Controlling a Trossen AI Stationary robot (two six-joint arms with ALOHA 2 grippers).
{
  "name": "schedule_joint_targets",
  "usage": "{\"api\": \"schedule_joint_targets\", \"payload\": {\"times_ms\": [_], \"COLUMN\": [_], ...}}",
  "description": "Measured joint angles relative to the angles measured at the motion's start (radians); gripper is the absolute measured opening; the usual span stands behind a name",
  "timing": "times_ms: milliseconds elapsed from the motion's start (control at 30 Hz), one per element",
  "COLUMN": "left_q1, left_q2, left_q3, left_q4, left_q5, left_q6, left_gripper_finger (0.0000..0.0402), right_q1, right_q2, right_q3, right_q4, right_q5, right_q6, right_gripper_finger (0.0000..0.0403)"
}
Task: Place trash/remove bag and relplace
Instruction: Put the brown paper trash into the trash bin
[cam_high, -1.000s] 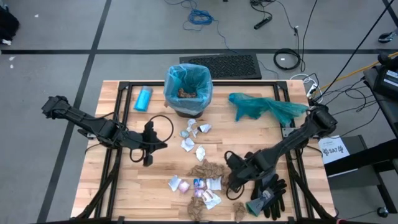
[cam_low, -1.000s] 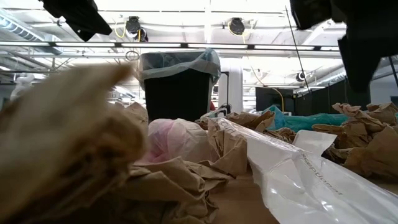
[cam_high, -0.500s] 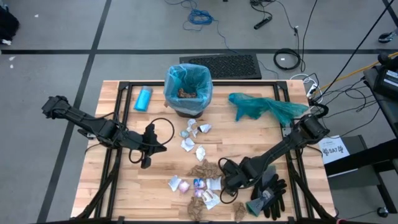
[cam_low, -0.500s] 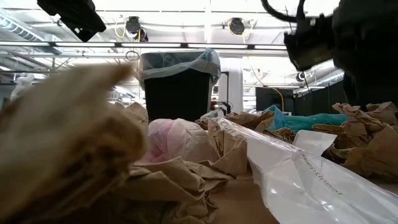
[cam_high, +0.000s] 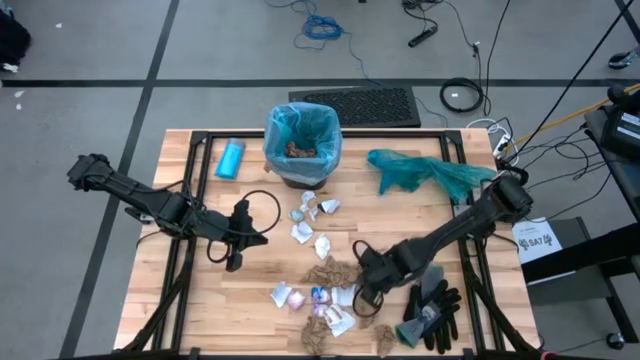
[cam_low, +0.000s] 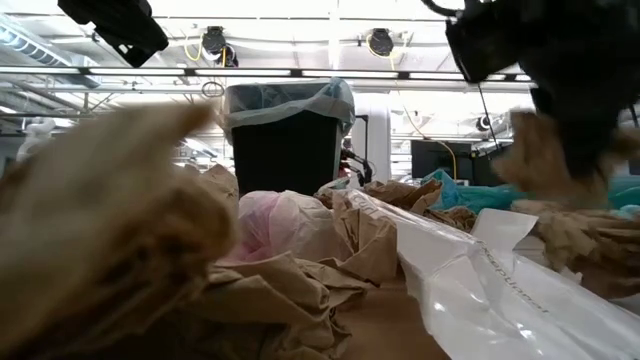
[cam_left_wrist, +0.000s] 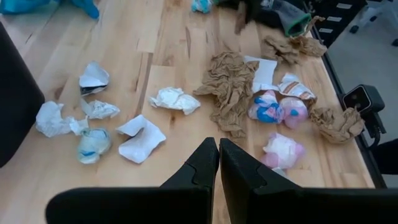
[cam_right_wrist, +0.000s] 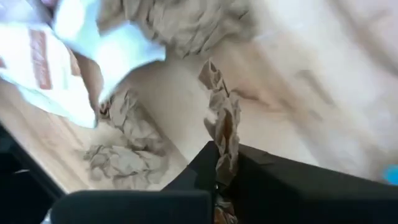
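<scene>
The right claw (cam_right_wrist: 225, 163) is pinching a brown paper strip (cam_right_wrist: 222, 115) just above the desk (cam_high: 255, 290), presumably for the bin (cam_high: 301, 143); the left claw (cam_left_wrist: 218, 163) is waiting clenched, empty.

Crumpled brown paper wads, white wrappers and pink-and-blue scraps of trash (cam_high: 318, 283) lie scattered across the wooden surface (cam_high: 200, 300). A pale blue crinkly bag (cam_high: 302, 135) lines the upright bin.

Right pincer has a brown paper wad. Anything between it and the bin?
Nothing upright blocks the way. The right pincer, shut on a brown paper wad, has only flat white scraps lying between it and the lined bin. The left pincer waits aside.
</scene>
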Motion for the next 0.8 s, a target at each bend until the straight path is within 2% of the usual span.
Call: {"api": "schedule_joint_targets", "payload": {"times_ms": [233,367,533,800], "left_q1": [0.000,0.000,0.000,0.005], "left_q2": [0.000,0.000,0.000,0.000], "left_q3": [0.000,0.000,0.000,0.000], "left_q4": [0.001,0.001,0.012,0.014], "left_q5": [-0.004,0.002,0.002,0.000], "left_q6": [-0.004,-0.004,-0.006,-0.084], "left_gripper_finger": [0.0022,0.0022,0.0022,0.0022], "right_q1": [-0.101,-0.185,-0.313,-0.520], "right_q2": [-0.153,-0.220,-0.256,-0.243], "right_q3": [0.001,0.026,0.138,0.331], "right_q4": [-0.113,-0.151,-0.180,-0.100], "right_q5": [0.013,0.067,0.137,0.136], "right_q6": [-0.096,-0.210,-0.417,-0.769], "right_gripper_finger": [0.0001,0.0001,0.0000,0.0000]}}
